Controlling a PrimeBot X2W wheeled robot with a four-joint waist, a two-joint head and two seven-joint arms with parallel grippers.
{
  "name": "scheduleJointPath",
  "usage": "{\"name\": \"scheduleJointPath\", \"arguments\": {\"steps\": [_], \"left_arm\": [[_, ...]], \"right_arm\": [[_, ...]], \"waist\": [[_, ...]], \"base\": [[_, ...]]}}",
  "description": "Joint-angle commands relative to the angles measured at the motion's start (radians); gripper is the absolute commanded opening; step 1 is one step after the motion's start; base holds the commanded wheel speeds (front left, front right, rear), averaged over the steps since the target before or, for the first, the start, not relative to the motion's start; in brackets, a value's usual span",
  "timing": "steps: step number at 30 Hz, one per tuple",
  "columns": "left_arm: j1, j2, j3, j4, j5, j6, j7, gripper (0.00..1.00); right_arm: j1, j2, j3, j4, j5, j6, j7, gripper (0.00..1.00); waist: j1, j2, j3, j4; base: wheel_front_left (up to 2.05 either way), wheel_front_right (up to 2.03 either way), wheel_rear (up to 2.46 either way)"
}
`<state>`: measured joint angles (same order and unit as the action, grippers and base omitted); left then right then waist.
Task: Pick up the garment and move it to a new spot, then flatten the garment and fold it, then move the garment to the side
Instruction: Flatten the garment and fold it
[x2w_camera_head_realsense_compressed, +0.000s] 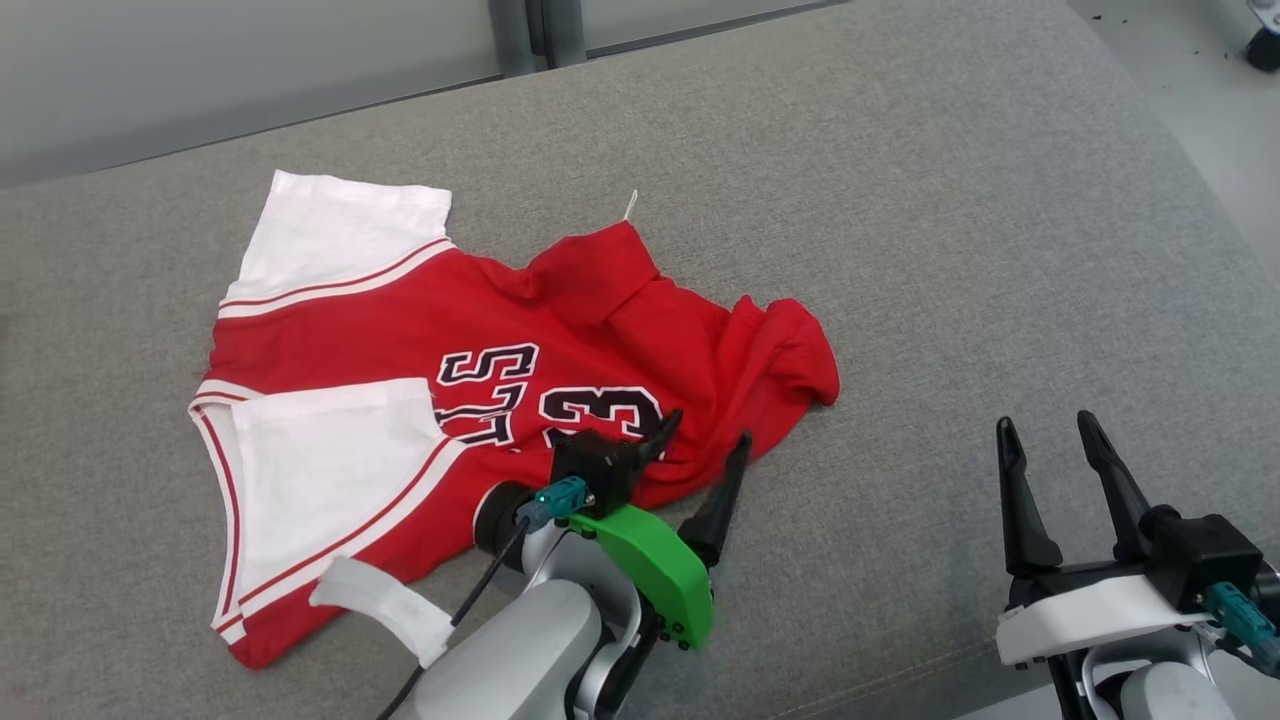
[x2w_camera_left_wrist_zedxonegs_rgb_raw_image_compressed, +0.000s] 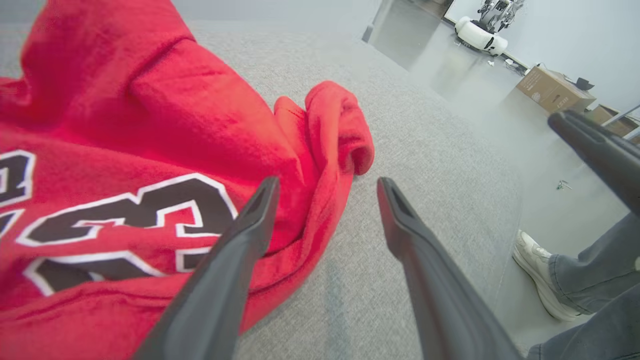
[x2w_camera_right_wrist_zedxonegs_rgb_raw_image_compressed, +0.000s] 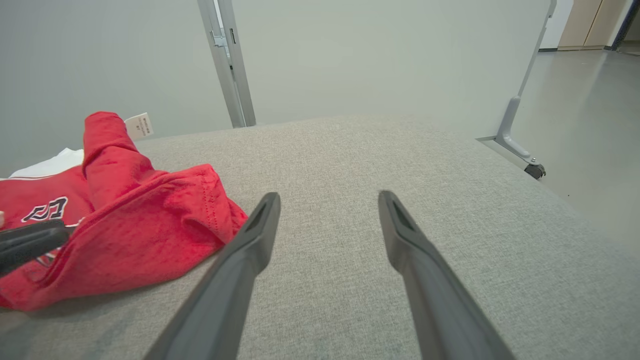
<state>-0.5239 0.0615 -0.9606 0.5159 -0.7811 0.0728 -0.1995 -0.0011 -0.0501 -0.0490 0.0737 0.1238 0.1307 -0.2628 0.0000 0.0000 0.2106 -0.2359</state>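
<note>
Now, head view: one red jersey (x2w_camera_head_realsense_compressed: 480, 370) lies left of centre on the grey cushion (x2w_camera_head_realsense_compressed: 950, 250), its right end bunched. At that near hem the left gripper (x2w_camera_head_realsense_compressed: 708, 430) hovers, jaws apart and holding nothing, likely lined up for flattening. Well to the right, the right gripper (x2w_camera_head_realsense_compressed: 1046, 422) waits, also spread and empty.

Left wrist view: its two fingers (x2w_camera_left_wrist_zedxonegs_rgb_raw_image_compressed: 225, 280) straddle the hem.

Right wrist view: two fingers (x2w_camera_right_wrist_zedxonegs_rgb_raw_image_compressed: 225, 290) over bare cushion, jersey to the left.

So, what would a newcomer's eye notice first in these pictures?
A red jersey with white panels and black lettering lies rumpled on the grey upholstered surface, left of centre in the head view. The left gripper stands open at its bunched edge; the right gripper, open, over bare fabric.
</note>
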Motion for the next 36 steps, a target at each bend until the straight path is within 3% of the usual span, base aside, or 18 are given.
{"name": "scheduleJointPath", "arguments": {"steps": [1,11,16,22,25,30,36], "left_arm": [[0.012,0.018,0.011,-0.011,0.0,0.013,-0.012,1.0],[0.095,0.122,0.123,-0.135,0.043,0.128,-0.062,1.0],[0.179,0.178,0.205,-0.182,0.066,0.158,-0.066,1.0],[0.316,0.235,0.347,-0.231,0.117,0.16,-0.066,1.0],[0.382,0.243,0.426,-0.237,0.13,0.137,-0.066,1.0],[0.467,0.249,0.543,-0.242,0.164,0.039,-0.066,1.0],[0.547,0.241,0.668,-0.224,0.232,-0.019,-0.066,1.0]], "right_arm": [[0.015,-0.001,-0.004,-0.006,-0.008,0.0,-0.003,1.0],[0.028,-0.019,0.012,-0.015,-0.074,0.0,-0.003,1.0],[0.036,-0.04,0.015,0.0,-0.087,0.0,-0.003,1.0],[0.047,-0.048,0.017,0.017,-0.095,0.0,-0.003,1.0],[0.06,-0.049,0.011,0.024,-0.094,0.0,-0.003,1.0],[0.08,-0.054,0.003,0.03,-0.085,0.0,-0.003,1.0],[0.098,-0.063,-0.036,0.043,-0.083,0.0,-0.003,1.0]], "waist": [[0.0,0.0,-0.013,0.016],[0.0,0.0,-0.092,0.125],[0.0,0.0,-0.135,0.195],[0.0,0.0,-0.171,0.251],[0.0,0.0,-0.185,0.273],[0.0,0.0,-0.203,0.296],[0.0,0.0,-0.213,0.304]], "base": [[0.0,0.0,0.0],[0.0,0.0,0.0],[0.0,0.0,0.0],[0.0,0.0,0.0],[0.0,0.0,0.0],[0.0,0.0,0.0],[0.0,0.0,0.0]]}}
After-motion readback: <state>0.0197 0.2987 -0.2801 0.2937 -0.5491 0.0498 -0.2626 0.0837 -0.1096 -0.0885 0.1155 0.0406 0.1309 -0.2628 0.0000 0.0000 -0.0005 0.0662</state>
